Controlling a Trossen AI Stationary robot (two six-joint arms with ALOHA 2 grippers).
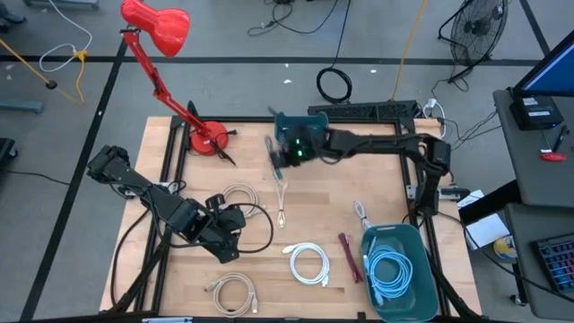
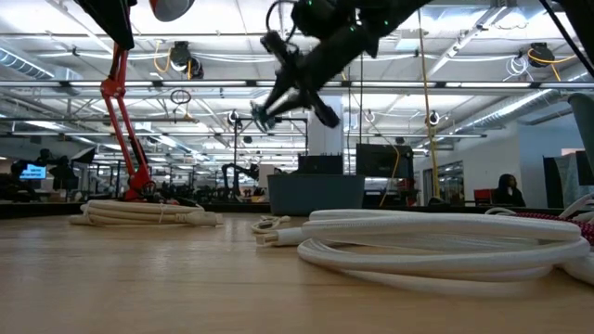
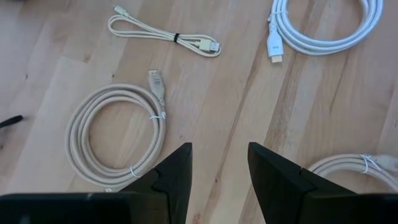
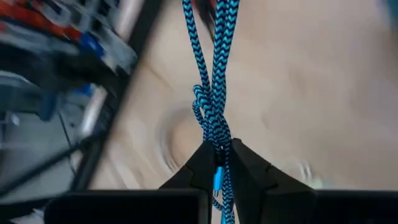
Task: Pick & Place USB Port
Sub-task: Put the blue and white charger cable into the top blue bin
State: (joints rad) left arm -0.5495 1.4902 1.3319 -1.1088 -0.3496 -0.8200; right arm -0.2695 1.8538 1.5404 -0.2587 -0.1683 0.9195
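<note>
The right pincer point(image 4: 217, 163), held high above the far middle of the wooden tabletop point(image 1: 269, 274), is clamped on a blue-and-black braided cable point(image 4: 214, 74) that is knotted just ahead of its fingers and runs on as a doubled strand beyond the knot. From overhead, the right arm reaches leftward from its base at the tabletop's right edge, its black wrist housing lit green. Level with the tabletop, the same pincer point(image 2: 292, 79) shows well clear of the surface, tilted down.

The left pincer point(image 3: 219, 171) sits over the near-left part of the tabletop with its two dark fingers parted and nothing between them. Beyond them lies a coiled beige USB cable point(image 3: 115, 134) bound with ties, a looser beige cable point(image 3: 165, 36) farther off, and a coiled white cable point(image 3: 326, 28) with its plug pointing away from the coil.

Overhead, more cables are spread over the wood: a beige coil point(image 1: 235, 293) near the front edge, a white coil point(image 1: 309, 263) in the near middle, a short beige cable point(image 1: 282, 202) stretched out at the centre, and a dark red cable point(image 1: 348, 256) just beside a teal bin point(image 1: 426, 296). The bin, at the near-right corner, holds a coiled light-blue cable point(image 1: 390, 272). A red desk lamp point(image 1: 161, 27) stands at the far-left corner, its base on the tabletop.
</note>
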